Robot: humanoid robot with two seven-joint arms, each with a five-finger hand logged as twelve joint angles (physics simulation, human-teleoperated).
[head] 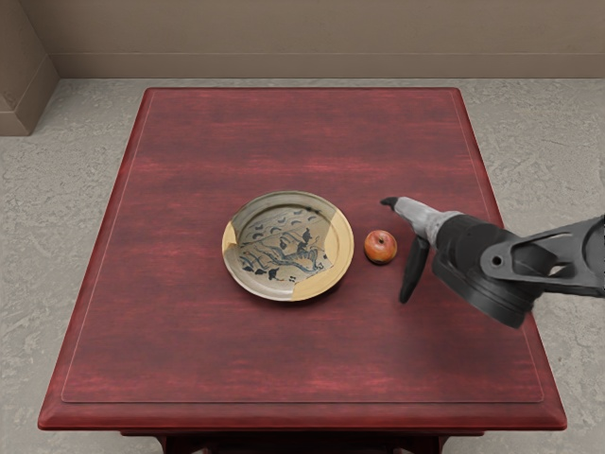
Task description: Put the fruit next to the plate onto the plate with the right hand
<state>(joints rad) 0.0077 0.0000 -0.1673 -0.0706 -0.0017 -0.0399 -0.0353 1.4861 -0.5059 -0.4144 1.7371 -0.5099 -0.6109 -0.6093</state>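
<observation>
From the head view I count one counter [284, 132], dark red wood with a raised lip around its top. On it are one plate [288, 246] and one fruit [380, 246], and I see one arm, so the tally is short. The plate is a shallow round dish, tan with a dark painted pattern inside, and it lies flat near the middle of the counter, a little closer to the near edge than to the far one. The fruit is small, round and red-orange. It rests on the bare counter just beside the plate's right rim, between the plate and the counter's right edge, with a thin strip of wood showing between the two, so it is not on the plate. The right arm comes in from the right edge of the picture over the counter's right side. Its thick dark wrist sits above that edge and the right robot hand [430, 227] reaches toward the fruit. I read the robot hand as spread and holding nothing. One grey finger [416, 210] stretches toward the far side of the fruit, while a dark digit hangs down toward the near edge. The fruit sits just to the left of the gap between them, and I see no contact with it.
</observation>
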